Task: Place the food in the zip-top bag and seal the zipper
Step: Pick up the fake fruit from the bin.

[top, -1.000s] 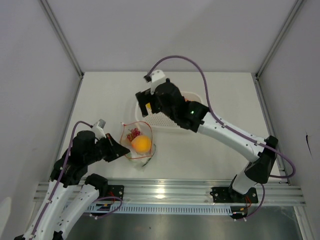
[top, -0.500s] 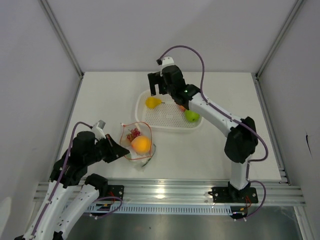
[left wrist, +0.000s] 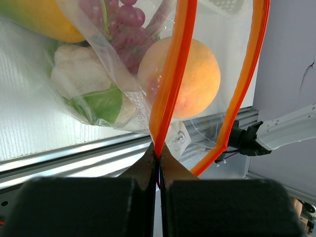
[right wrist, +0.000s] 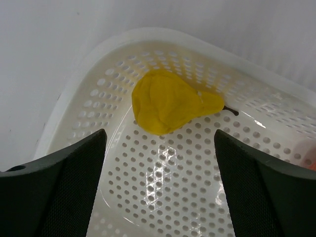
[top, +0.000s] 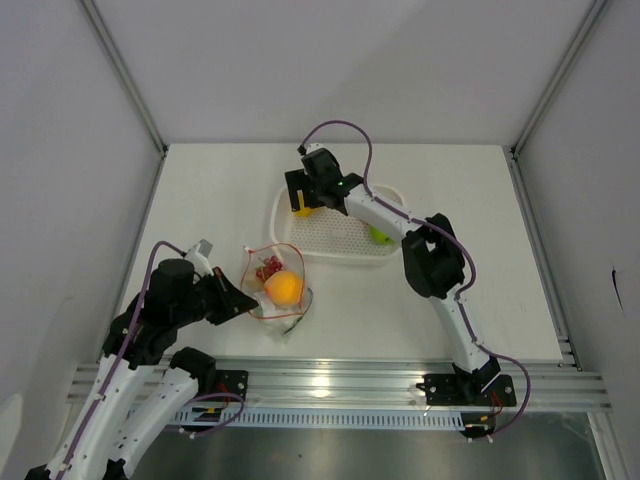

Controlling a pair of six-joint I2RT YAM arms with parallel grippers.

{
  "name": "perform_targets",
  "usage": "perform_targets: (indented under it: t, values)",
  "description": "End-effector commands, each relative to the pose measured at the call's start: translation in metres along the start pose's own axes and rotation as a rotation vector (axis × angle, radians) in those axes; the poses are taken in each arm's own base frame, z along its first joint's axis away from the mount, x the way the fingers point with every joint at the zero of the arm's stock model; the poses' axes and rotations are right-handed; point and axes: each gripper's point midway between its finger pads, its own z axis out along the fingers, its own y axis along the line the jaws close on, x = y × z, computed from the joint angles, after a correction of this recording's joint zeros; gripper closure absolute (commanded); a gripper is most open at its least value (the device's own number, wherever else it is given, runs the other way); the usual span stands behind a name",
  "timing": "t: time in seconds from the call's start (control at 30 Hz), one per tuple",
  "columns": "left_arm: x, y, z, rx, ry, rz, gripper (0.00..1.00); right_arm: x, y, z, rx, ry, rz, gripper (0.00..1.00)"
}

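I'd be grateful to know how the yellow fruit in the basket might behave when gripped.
The yellow fruit is rounded with a tapering end, so it may roll or pivot. Its curved sides could slip from the open right tool. The basket corner beside it probably limits that.

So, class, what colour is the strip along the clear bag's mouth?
The strip is orange, seen best in the left wrist view.

In the left wrist view, a yellow fruit (left wrist: pixel 39 17) is cropped.
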Motion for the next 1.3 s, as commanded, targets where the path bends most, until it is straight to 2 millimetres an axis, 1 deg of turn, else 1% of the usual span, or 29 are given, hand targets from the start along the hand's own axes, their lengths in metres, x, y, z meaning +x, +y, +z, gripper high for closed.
perform_targets:
  t: [0.0,0.07,0.3,0.6,0.77,0.8,0.97,1.1,1.2,1.23,1.27]
  values:
    - [-0.005,-0.006,-0.006,0.009,-0.017,0.007,1.0,-0.018,0.017,0.0,-0.056,-0.045,0.026,0.1]
    - [-0.006,-0.006,-0.005,0.007,-0.016,0.006,1.0,-0.011,0.018,0.006,-0.056,-0.031,0.023,0.11]
    - [-0.005,-0.006,-0.004,0.014,-0.014,0.007,0.99,0.002,0.024,0.018,-0.067,-0.014,-0.005,0.15]
    - [-0.002,-0.006,-0.001,0.024,0.002,0.004,0.99,0.002,0.023,0.025,-0.027,-0.035,-0.051,0.21]
    - [-0.001,-0.006,0.0,0.026,0.002,0.002,0.99,-0.003,0.022,0.026,0.019,-0.071,-0.08,0.22]
    - [-0.001,-0.006,-0.001,0.028,0.0,0.003,0.99,-0.005,0.024,0.026,0.018,-0.08,-0.089,0.22]
    - [-0.001,-0.006,0.0,0.027,0.003,0.004,0.99,-0.003,0.022,0.032,0.044,-0.088,-0.102,0.23]
    - [-0.001,-0.007,0.001,0.029,0.007,0.004,1.0,-0.002,0.02,0.035,0.048,-0.083,-0.108,0.27]
    - [-0.002,-0.008,0.003,0.033,0.009,0.004,0.99,-0.005,0.019,0.035,0.056,-0.091,-0.116,0.35]
    - [-0.002,-0.009,0.003,0.036,0.01,0.005,0.99,-0.006,0.019,0.035,0.057,-0.094,-0.116,0.43]
    - [-0.003,-0.009,0.003,0.036,0.01,0.003,1.0,-0.007,0.019,0.034,0.06,-0.096,-0.122,0.45]
